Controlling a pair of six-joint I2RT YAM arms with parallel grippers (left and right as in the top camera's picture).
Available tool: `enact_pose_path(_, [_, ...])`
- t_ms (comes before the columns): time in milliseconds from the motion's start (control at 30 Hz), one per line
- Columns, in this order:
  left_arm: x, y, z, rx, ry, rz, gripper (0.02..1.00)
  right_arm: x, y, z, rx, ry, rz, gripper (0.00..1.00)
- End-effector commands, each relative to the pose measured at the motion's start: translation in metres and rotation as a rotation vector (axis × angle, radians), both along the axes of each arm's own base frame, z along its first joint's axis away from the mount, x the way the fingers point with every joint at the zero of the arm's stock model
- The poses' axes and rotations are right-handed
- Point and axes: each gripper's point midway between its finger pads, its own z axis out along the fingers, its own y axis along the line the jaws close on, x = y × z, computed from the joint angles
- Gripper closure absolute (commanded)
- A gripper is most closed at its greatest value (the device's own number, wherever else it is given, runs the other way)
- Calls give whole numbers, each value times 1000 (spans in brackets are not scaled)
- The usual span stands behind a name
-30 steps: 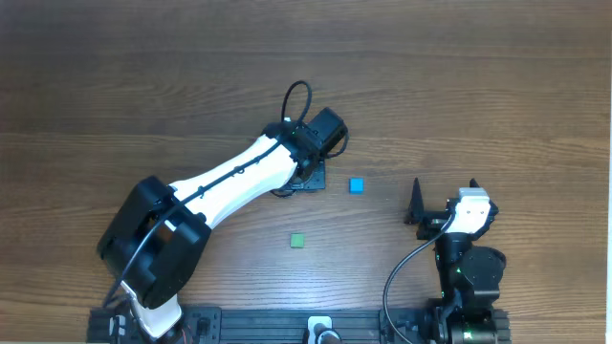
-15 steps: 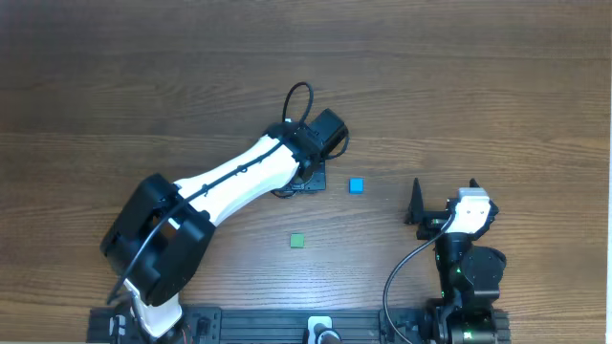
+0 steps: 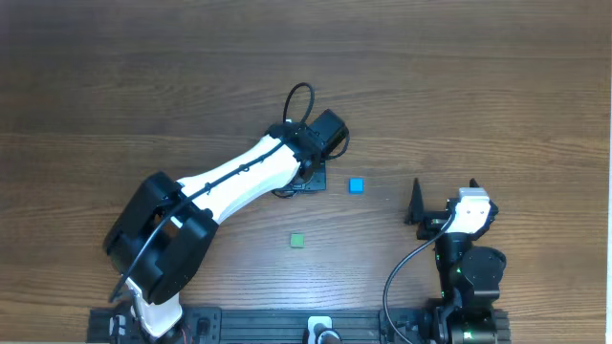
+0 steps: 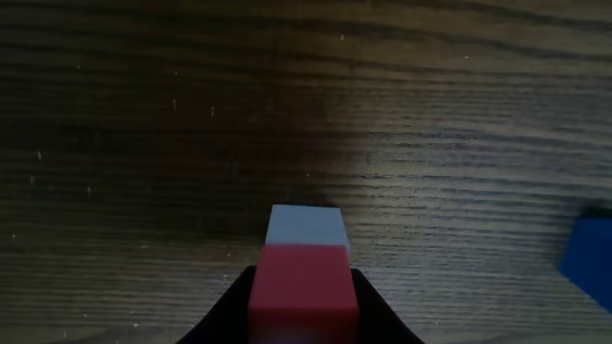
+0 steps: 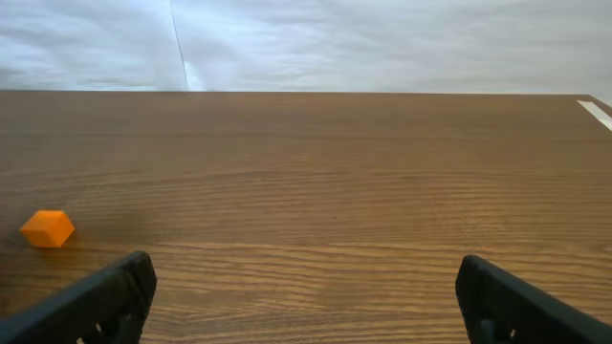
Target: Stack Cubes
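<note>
My left gripper (image 3: 309,178) is out at the table's middle, shut on a red cube (image 4: 303,283). In the left wrist view the red cube hangs right over a pale grey cube (image 4: 306,227) on the wood; I cannot tell whether they touch. A blue cube (image 3: 357,185) lies just right of that gripper and also shows as the blue cube (image 4: 587,260) in the wrist view. A green cube (image 3: 297,241) lies nearer the bases. My right gripper (image 3: 445,202) is held well above the table at the right, open, nothing between its fingers (image 5: 107,298). An orange cube (image 5: 47,228) lies ahead of it.
The wooden table (image 3: 143,76) stretches bare across the far half and to both sides. A black cable (image 3: 295,96) loops above the left wrist. A white wall (image 5: 382,43) rises behind the table's far edge in the right wrist view.
The left arm's lower links have shifted slightly to the right. Its gripper stays in the same spot. The right arm and the loose cubes have not moved.
</note>
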Motion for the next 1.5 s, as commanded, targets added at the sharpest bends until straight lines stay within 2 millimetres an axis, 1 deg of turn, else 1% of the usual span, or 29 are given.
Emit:
enact_pose_path(33, [4,-5,-1,0,-7,-18,899,0,0,-2,-3,-1,2,9])
enact_pose_path(200, [4,-5,-2,3,-7,-18,814,0,0,-2,-3,-1,2,7])
enact_pose_path(333, [4,-5,-2,3,-7,-17,711,0,0,-2,-3,-1,2,7])
enact_pose_path(367, [4,-5,-2,4,-8,-17,667,0,0,-2,-3,-1,2,9])
enact_pose_path(533, [5,-4,-2,6,-9,-16,551,0,0,-2,-3,-1,2,9])
enact_pose_path(567, [5,-4,-2,6,-10,-17,511,0,0,-2,-3,-1,2,9])
enact_pose_path(600, [6,-4,-1,9,-16,-12,419,0,0,-2,-3,-1,2,9])
enact_pose_path(667, [11,-6,4,5,-32,-11,351,0,0,-2,-3,-1,2,7])
enact_pose_path(700, [16,-8,8,0,-51,-9,325,0,0,-2,-3,-1,2,9])
enact_pose_path(833, [45,-16,35,-27,-138,13,279,0,0,-2,-3,-1,2,7])
enact_pose_path(900, [62,-16,49,-51,-178,34,251,0,0,-2,-3,-1,2,9])
enact_pose_path(1000, [74,-7,53,-60,-187,70,244,0,0,-2,-3,-1,2,9])
enact_pose_path(1033, [76,0,52,-57,-175,87,240,0,0,-2,-3,-1,2,7])
enact_pose_path(1133, [76,5,52,-42,-174,95,222,0,0,-2,-3,-1,2,9])
enact_pose_path(1233, [77,3,53,-43,-186,100,202,0,0,-2,-3,-1,2,9])
enact_pose_path(1367, [82,-1,55,-59,-208,101,209,0,0,-2,-3,-1,2,9])
enact_pose_path(1500, [78,-3,53,-55,-203,90,222,0,0,-2,-3,-1,2,7])
